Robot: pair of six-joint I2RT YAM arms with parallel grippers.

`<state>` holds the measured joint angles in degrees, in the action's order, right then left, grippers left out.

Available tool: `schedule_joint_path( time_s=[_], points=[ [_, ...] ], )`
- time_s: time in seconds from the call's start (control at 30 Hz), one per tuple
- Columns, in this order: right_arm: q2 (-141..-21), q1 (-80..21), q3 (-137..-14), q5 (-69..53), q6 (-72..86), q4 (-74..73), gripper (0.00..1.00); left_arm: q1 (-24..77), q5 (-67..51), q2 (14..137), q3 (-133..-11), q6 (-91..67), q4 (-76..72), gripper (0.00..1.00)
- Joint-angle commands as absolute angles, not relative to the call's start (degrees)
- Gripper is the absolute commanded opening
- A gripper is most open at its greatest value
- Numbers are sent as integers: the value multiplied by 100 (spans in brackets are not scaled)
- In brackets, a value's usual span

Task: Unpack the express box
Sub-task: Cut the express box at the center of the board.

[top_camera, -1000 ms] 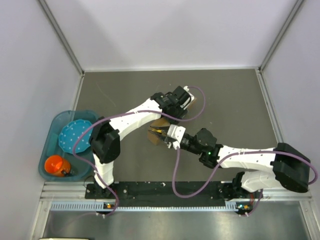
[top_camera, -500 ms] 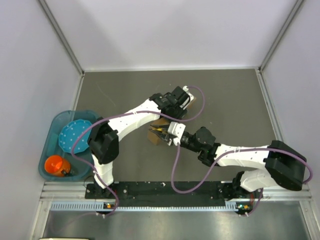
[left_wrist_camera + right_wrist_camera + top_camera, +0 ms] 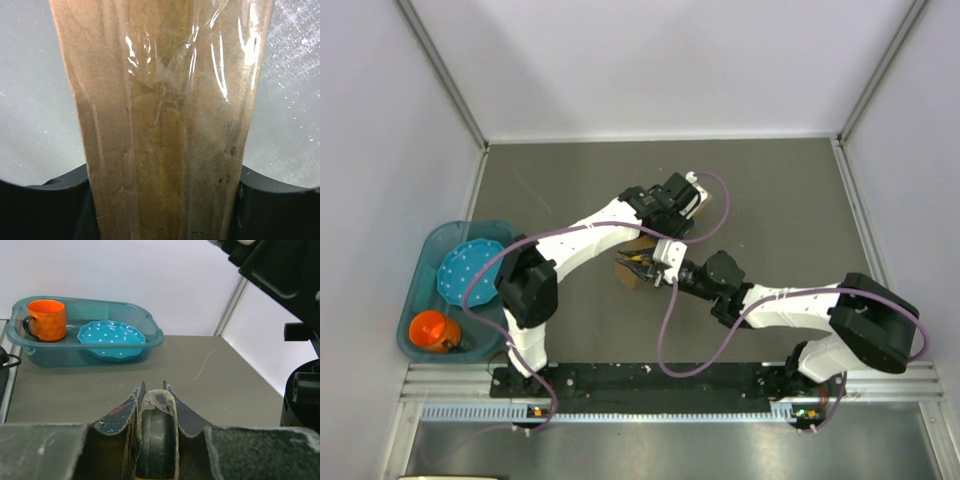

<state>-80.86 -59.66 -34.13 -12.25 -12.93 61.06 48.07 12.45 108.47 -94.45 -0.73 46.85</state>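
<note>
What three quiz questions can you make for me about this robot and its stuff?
1. True or false: the orange mug sits inside the teal tub.
2. Pick one: what is the left end effector squeezing? A) the express box B) a spoon C) a ball
3. Fill in the blank: the right end effector holds a small ____ utility knife.

Key: 1 true; 2 A; 3 yellow.
</note>
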Motion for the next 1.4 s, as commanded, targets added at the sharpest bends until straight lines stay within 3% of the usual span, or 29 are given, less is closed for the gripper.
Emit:
schedule_joint_path(
  time_s=[0.0,1.37],
  points=[
    [-8112,-5845,-3454,-1354,-1160,6574,0,4667,1336,11417,-8868,-44,5159,0],
    [-8323,-5731,-3621,-1459,-976,6759,0,4676,1213,11452,-8815,-61,5124,0]
  ],
)
